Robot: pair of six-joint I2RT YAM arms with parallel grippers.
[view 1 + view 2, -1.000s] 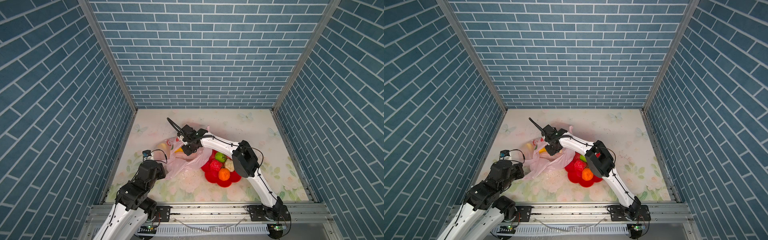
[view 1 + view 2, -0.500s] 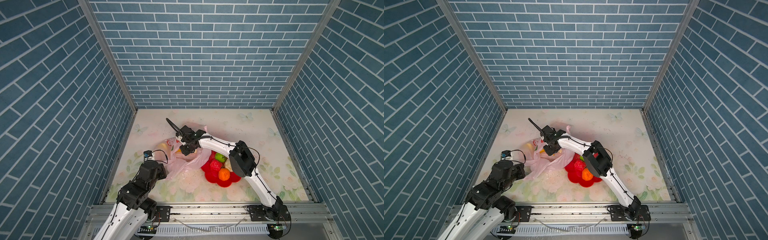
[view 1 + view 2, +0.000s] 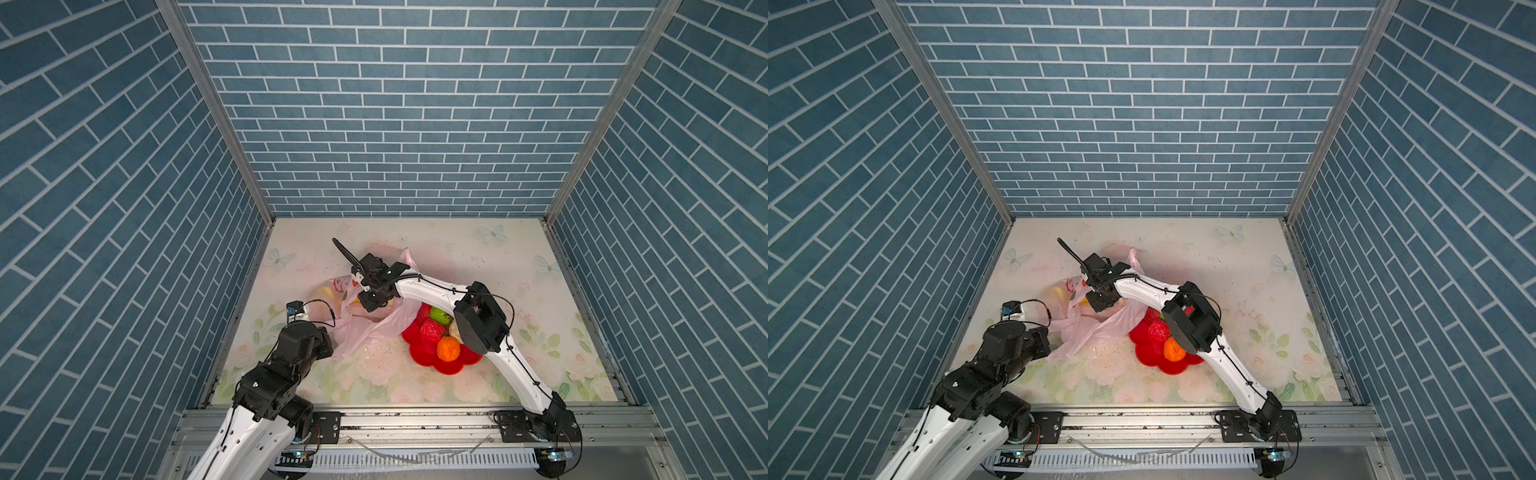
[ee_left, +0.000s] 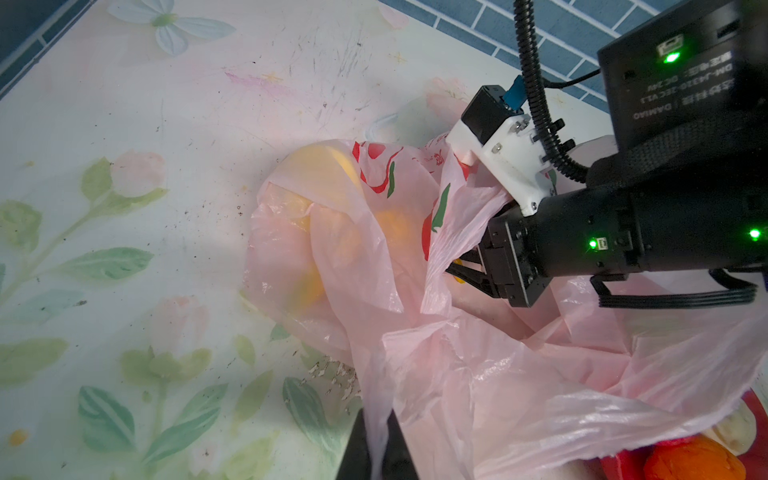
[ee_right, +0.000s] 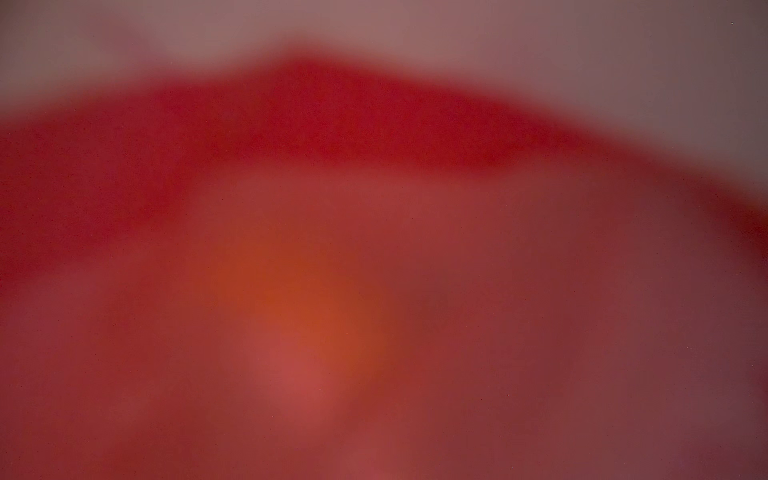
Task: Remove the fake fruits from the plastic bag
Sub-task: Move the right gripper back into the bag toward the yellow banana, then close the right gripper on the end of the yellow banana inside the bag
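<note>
At the left of the table (image 4: pixel 166 228), the left tool (image 4: pixel 376 457) is clamped on one fold of the plastic bag (image 4: pixel 457 374). The right tool (image 4: pixel 463 272) reaches into the bag's mouth (open or gripping, I cannot tell). Four fake fruits (image 3: pixel 448 348) sit in one red dish (image 3: pixel 451 368) beside the bag; more show yellow through its film.

Right gripper (image 3: pixel 370 305) dips into the plastic bag (image 3: pixel 365 332), left gripper (image 3: pixel 329 347) at its edge; red fruit (image 3: pixel 431 331), green fruit (image 3: pixel 440 316), orange fruit (image 3: pixel 448 348) sit in the red dish (image 3: pixel 451 366).
</note>
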